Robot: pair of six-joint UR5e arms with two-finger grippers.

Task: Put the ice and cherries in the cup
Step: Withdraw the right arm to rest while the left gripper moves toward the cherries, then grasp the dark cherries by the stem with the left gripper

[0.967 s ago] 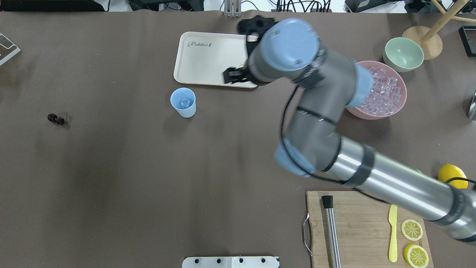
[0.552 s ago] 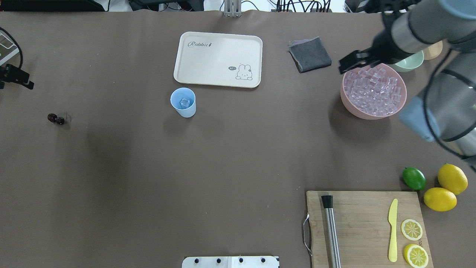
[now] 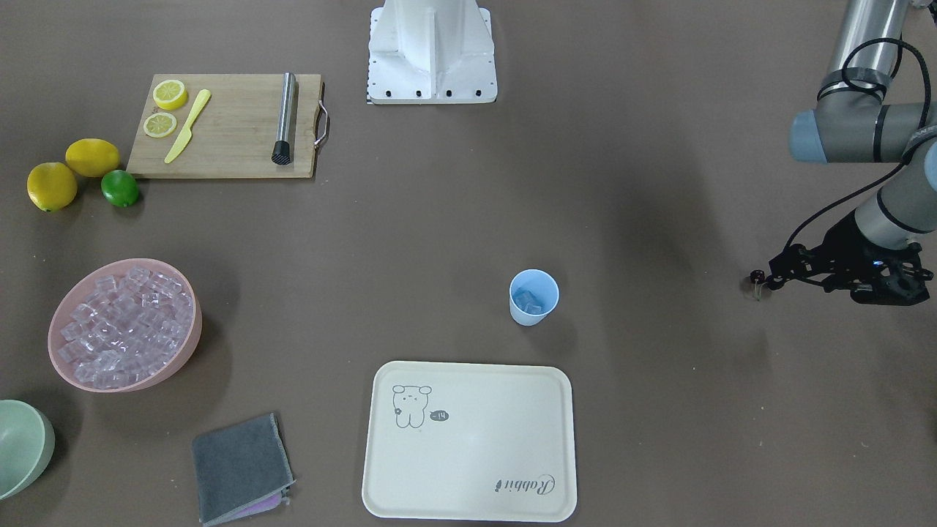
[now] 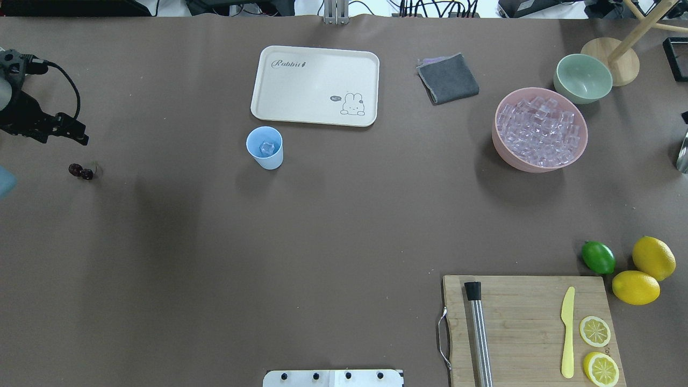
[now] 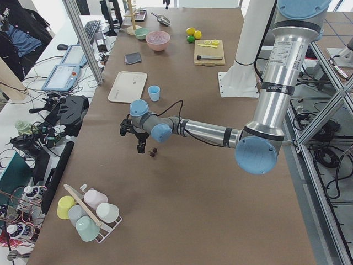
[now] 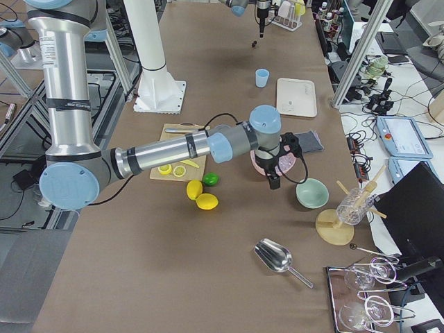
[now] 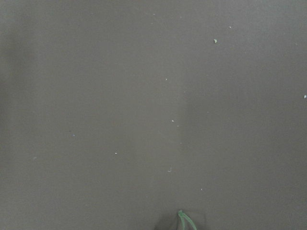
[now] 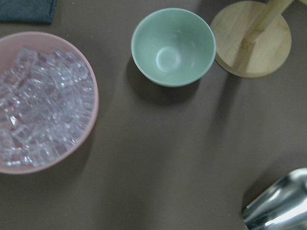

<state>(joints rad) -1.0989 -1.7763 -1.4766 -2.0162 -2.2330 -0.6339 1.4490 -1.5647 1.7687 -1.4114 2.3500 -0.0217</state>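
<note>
Left claw (image 4: 79, 137) hung at the upper left of the overhead view, a little higher in the frame than the cherries (image 4: 80, 172) and apart from them. Its jaws stood wide open. Right claw (image 6: 273, 182) showed only in the side view from the robot's right, near the middle of that frame, close to the pink bowl (image 4: 537, 167); its jaws stood wide open too.

We counted two cherries, dark and joined, lying on the brown bench (image 4: 344, 231) at the left edge. One light-blue cup (image 4: 264, 157) stood upright left of centre, just below the one cream tray (image 4: 314, 86), and we saw one ice cube (image 4: 267, 146) inside it. The rest of the ice (image 4: 540, 131) filled the pink bowl at the upper right, too many cubes to count. One pale green bowl (image 4: 583, 78) stood just beside that bowl, and one grey cloth (image 4: 448, 79) lay between the tray and the bowls.

At the lower right, one wooden board (image 4: 521, 322) carried one metal rod (image 4: 480, 333), one yellow knife (image 4: 567, 333) and two lemon slices (image 4: 595, 331). Two whole lemons (image 4: 653, 258) and one green lime (image 4: 598, 257) lay just above its right corner.
</note>
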